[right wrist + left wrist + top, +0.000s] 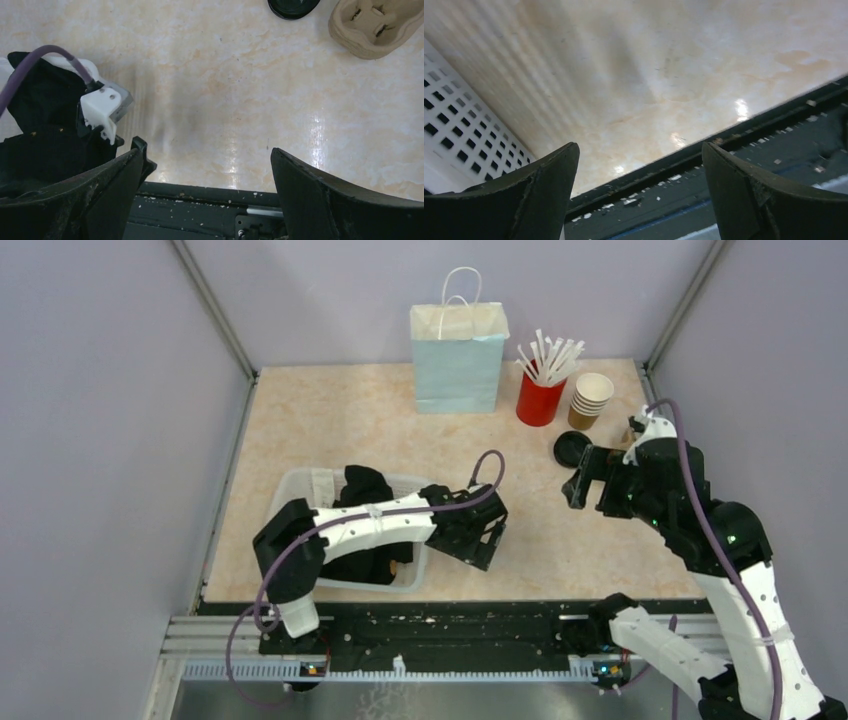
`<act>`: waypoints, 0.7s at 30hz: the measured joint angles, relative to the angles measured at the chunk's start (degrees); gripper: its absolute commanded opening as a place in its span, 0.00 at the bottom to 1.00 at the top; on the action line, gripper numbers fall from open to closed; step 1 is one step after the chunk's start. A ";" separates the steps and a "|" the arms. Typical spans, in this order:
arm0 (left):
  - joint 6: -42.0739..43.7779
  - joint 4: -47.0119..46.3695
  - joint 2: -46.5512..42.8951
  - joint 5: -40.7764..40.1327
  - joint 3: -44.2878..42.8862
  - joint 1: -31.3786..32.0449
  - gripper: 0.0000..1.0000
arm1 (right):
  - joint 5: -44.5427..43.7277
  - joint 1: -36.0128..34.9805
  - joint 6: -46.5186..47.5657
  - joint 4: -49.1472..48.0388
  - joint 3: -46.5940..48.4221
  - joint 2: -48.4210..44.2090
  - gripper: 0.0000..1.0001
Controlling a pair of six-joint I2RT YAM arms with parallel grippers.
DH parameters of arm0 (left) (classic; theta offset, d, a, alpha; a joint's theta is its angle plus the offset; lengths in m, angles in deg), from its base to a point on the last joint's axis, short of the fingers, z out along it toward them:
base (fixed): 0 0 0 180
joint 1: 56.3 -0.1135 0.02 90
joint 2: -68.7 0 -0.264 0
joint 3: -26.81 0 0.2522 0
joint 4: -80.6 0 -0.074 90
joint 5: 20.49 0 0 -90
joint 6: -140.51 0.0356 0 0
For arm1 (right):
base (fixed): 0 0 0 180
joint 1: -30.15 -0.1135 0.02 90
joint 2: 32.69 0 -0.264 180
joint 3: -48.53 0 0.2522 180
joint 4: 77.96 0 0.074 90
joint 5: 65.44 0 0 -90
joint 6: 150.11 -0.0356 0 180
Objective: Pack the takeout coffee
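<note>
The takeout coffee cups are a stack of brown paper cups [590,400] at the back right of the table, white inside. A round black lid [572,448] [292,6] lies just in front of them. Beside the lid sits a beige pulp cup carrier [375,22]. My right gripper [590,490] [207,160] hovers open and empty a little nearer than the lid. My left gripper [480,535] [639,165] is open and empty over the table's near middle, by the front rail. The pale blue paper bag [457,355] stands upright at the back centre.
A red cup of white straws [540,395] stands between the bag and the brown cups. A white perforated basket [300,490] [449,135] holding black cloth sits under the left arm. The black rail [724,165] runs along the near edge. Grey walls enclose the table.
</note>
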 measured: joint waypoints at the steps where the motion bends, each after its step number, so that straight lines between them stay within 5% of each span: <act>1: -0.20 0.96 1.38 -0.04 0.00 -0.33 0.98 | -0.09 0.00 -0.13 0.07 -0.26 -0.28 0.99; 6: -0.26 4.68 2.12 -2.29 2.86 -5.03 0.98 | -0.11 0.00 -0.42 0.37 -1.95 -1.11 0.99; 14: 2.21 8.28 -6.29 -7.06 11.04 -22.51 0.98 | 1.01 0.02 -0.98 0.07 -4.39 -1.38 0.99; 21: 5.55 12.07 -9.05 -9.66 9.40 -24.70 0.99 | 2.51 0.00 -0.79 -0.57 -4.70 0.09 0.99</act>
